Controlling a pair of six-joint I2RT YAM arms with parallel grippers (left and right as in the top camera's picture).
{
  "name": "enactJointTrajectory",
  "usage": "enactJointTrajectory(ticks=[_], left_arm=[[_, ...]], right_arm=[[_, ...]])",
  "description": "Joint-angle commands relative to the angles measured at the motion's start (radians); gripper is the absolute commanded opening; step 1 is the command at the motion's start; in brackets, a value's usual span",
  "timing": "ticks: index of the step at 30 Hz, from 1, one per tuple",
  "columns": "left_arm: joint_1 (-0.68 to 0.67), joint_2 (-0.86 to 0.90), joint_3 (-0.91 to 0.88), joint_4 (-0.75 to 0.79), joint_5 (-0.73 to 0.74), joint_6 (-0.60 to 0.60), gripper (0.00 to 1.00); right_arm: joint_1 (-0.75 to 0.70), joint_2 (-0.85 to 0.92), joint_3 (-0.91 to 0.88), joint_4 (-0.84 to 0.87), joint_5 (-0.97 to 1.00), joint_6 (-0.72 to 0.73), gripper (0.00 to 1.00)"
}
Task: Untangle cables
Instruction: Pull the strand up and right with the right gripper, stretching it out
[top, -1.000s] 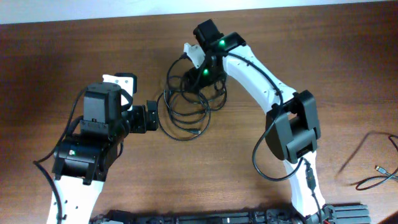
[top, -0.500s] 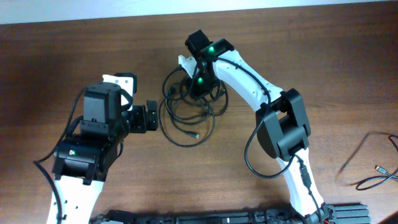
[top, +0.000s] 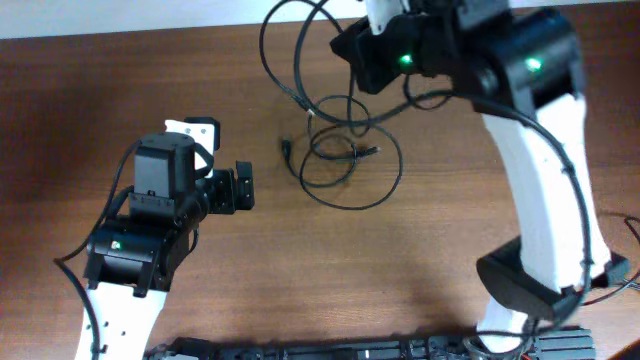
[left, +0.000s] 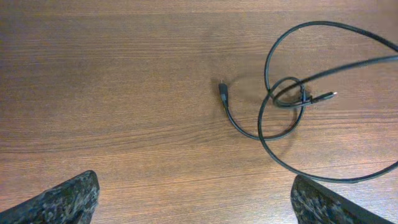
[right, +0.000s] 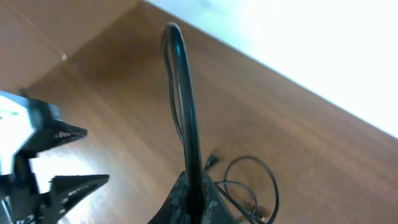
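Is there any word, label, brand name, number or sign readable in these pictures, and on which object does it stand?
None can be read. The cables, the table and both arms carry no legible writing. The green spots on the right arm are plain lights, not signs.

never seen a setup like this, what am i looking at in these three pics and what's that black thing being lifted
These are two white and black robot arms at a wooden table. One picture looks down from above; the other two come from cameras on each arm's wrist.

On the table lie thin black cables, looped over one another, with small plug ends. The right gripper is shut on the cables: a strand runs up from between its fingers in the right wrist picture, and from above you see loops pulled up off the table while the rest trails below.

The left gripper is open and holds nothing. Its wrist picture shows its two finger tips at the bottom corners, with the cables ahead on the wood.
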Motion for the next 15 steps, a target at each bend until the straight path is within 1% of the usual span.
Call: enactJointTrajectory(ticks=[1, 4, 7, 12, 15], left_arm=[[0.0, -0.002, 0.014, 0.002, -0.011, -0.012, 0.99], [0.0, -0.002, 0.014, 0.002, -0.01, -0.012, 0.99], [0.0, -0.002, 0.014, 0.002, -0.01, -0.012, 0.99], [0.0, -0.002, 0.014, 0.002, -0.01, -0.012, 0.99], [0.0, -0.002, 0.014, 0.007, 0.02, -0.012, 0.99]], right_arm=[[0.001, -0.102, 0.037, 0.004, -0.006, 0.031, 0.04], [0.001, -0.171, 0.037, -0.014, 0.01, 0.058, 0.04], [0.001, -0.225, 0.037, -0.05, 0.092, 0.086, 0.04], [0.001, -0.231, 0.037, -0.064, 0.08, 0.087, 0.04], [0.001, -0.231, 0.037, -0.071, 0.08, 0.087, 0.04]])
